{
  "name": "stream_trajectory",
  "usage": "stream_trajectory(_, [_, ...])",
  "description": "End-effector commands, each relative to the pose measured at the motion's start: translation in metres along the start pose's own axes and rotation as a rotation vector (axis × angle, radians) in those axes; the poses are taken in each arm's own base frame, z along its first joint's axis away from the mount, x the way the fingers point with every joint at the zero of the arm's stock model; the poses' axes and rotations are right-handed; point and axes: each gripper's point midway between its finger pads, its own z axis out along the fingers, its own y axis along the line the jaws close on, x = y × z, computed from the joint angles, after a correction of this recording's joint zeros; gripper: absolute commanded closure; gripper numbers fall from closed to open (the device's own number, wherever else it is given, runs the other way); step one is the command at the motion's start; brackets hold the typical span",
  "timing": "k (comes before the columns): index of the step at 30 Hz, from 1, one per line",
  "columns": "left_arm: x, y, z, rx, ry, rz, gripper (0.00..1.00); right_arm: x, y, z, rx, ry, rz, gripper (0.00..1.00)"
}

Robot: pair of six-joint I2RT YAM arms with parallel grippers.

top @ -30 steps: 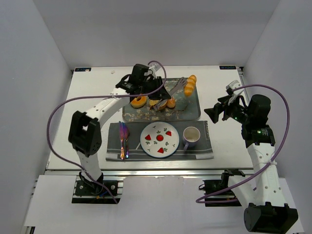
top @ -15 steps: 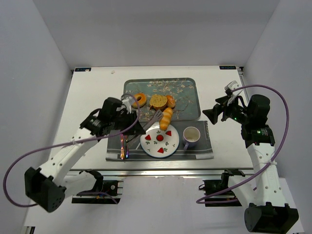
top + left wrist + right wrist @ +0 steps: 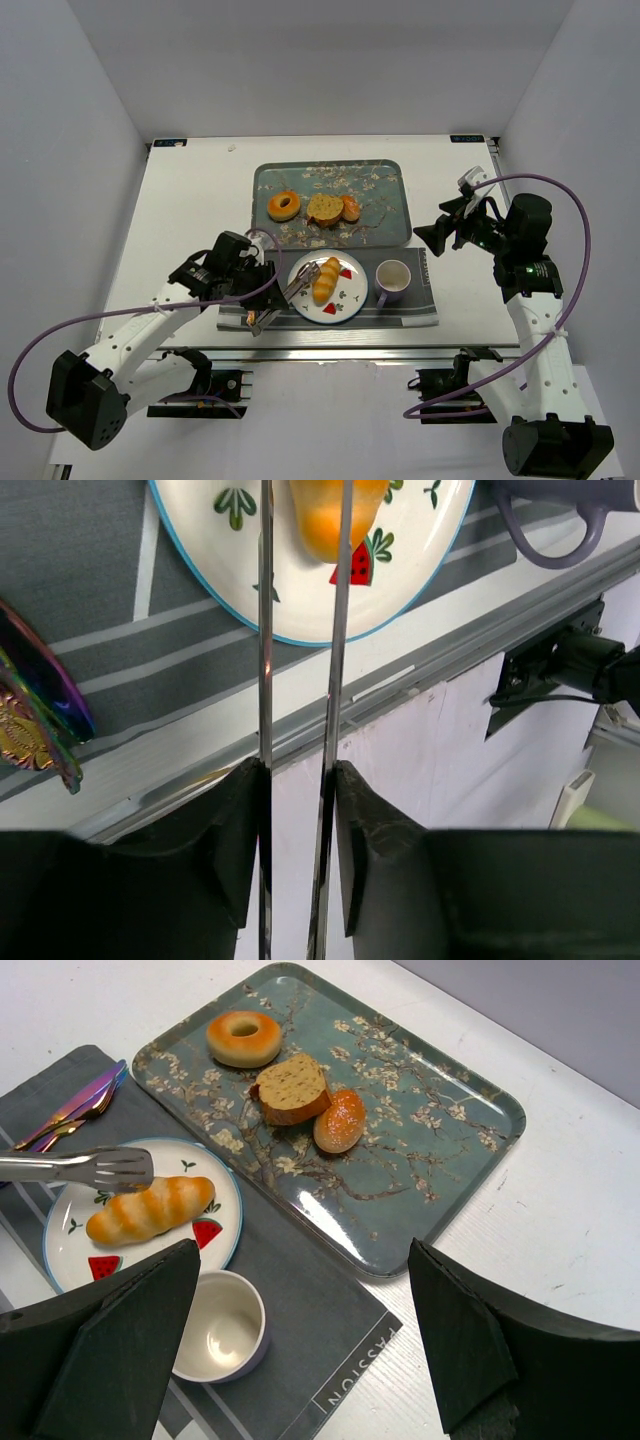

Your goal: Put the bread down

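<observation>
A golden bread roll (image 3: 325, 280) lies on the white plate with watermelon prints (image 3: 345, 300). It also shows in the right wrist view (image 3: 150, 1210) and the left wrist view (image 3: 330, 510). My left gripper (image 3: 262, 300) is partly open around metal tongs (image 3: 265, 660). The tongs' tips (image 3: 120, 1167) sit at the roll's upper side, over the plate (image 3: 60, 1255). I cannot tell whether they still pinch the roll. My right gripper (image 3: 435, 232) is open and empty, above the table's right side, and its own view (image 3: 300, 1335) looks down on the placemat.
A floral tray (image 3: 385, 210) at the back holds a donut (image 3: 283, 206), a bread slice (image 3: 324, 208) and a small bun (image 3: 351, 208). On the grey placemat (image 3: 420, 300) stand a lilac cup (image 3: 392, 280) and iridescent cutlery (image 3: 250, 290). The table's front edge is close below.
My left arm has swung from the tray down to the plate with the roll in the tongs; the roll now lies on the plate. The right arm has not moved.
</observation>
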Motion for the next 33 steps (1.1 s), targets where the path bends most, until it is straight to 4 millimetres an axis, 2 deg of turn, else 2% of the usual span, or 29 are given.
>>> stream_trajectory(1, [-0.023, -0.008, -0.012, -0.011, -0.105, 0.022, 0.56, -0.003, 0.002, 0.001, -0.015, -0.019, -0.028, 0.11])
stream_trajectory(7, [-0.027, -0.011, -0.025, -0.020, -0.158, 0.010, 0.49, -0.001, 0.005, 0.001, -0.023, -0.020, -0.019, 0.11])
stream_trajectory(12, [-0.037, -0.018, -0.035, -0.011, -0.212, 0.005, 0.48, -0.001, 0.005, 0.001, -0.023, -0.019, -0.023, 0.11])
stream_trajectory(17, [-0.056, -0.033, -0.046, 0.001, -0.253, 0.036, 0.50, 0.000, 0.006, 0.001, -0.026, -0.017, -0.021, 0.11])
stream_trajectory(21, [-0.070, -0.043, -0.046, 0.009, -0.257, 0.069, 0.52, 0.000, 0.005, 0.001, -0.023, -0.018, -0.020, 0.11])
stream_trajectory(28, [-0.105, -0.068, -0.025, 0.076, -0.239, 0.110, 0.53, 0.001, 0.004, 0.001, -0.020, -0.016, -0.018, 0.11])
stream_trajectory(29, [-0.111, -0.069, -0.014, 0.079, -0.223, 0.101, 0.53, 0.002, 0.005, 0.002, -0.022, -0.015, -0.016, 0.11])
stream_trajectory(32, [-0.125, -0.079, -0.003, 0.117, -0.220, 0.082, 0.54, 0.001, 0.003, 0.002, -0.016, -0.016, -0.019, 0.11])
stream_trajectory(33, [-0.128, -0.076, 0.005, 0.100, -0.210, 0.067, 0.54, 0.001, 0.003, 0.002, -0.014, -0.015, -0.019, 0.11])
